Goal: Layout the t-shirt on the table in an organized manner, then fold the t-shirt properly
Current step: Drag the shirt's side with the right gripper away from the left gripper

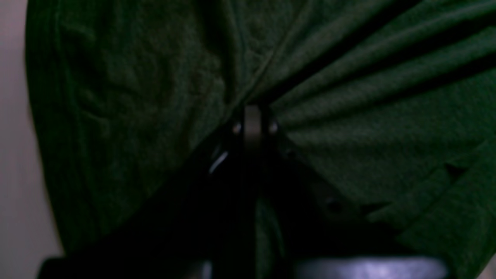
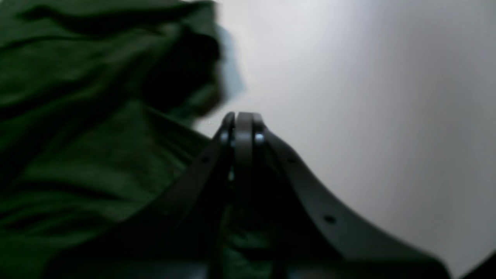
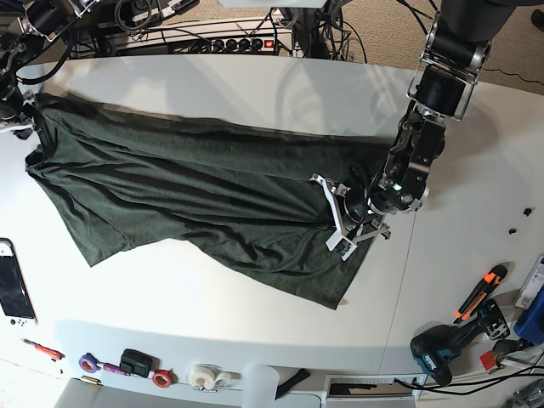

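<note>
The dark green t-shirt (image 3: 187, 195) lies spread and wrinkled across the white table (image 3: 255, 93), stretched between my two grippers. My left gripper (image 3: 340, 223) sits at the shirt's right end. In the left wrist view, the left gripper (image 1: 252, 116) is shut on bunched cloth of the t-shirt (image 1: 135, 97), and folds fan out from the pinch. My right gripper (image 3: 19, 123) is at the shirt's far left corner. In the right wrist view, the right gripper (image 2: 243, 120) has its fingers together. The t-shirt (image 2: 77, 116) lies to its left and under it, with the bare table (image 2: 348, 97) beyond.
A power strip (image 3: 229, 42) and cables run along the back edge. Tape rolls (image 3: 204, 376) and small tools lie at the front edge. A drill (image 3: 442, 348) and an orange-handled tool (image 3: 480, 291) lie at the front right. A black handheld device (image 3: 13, 289) lies at the left edge.
</note>
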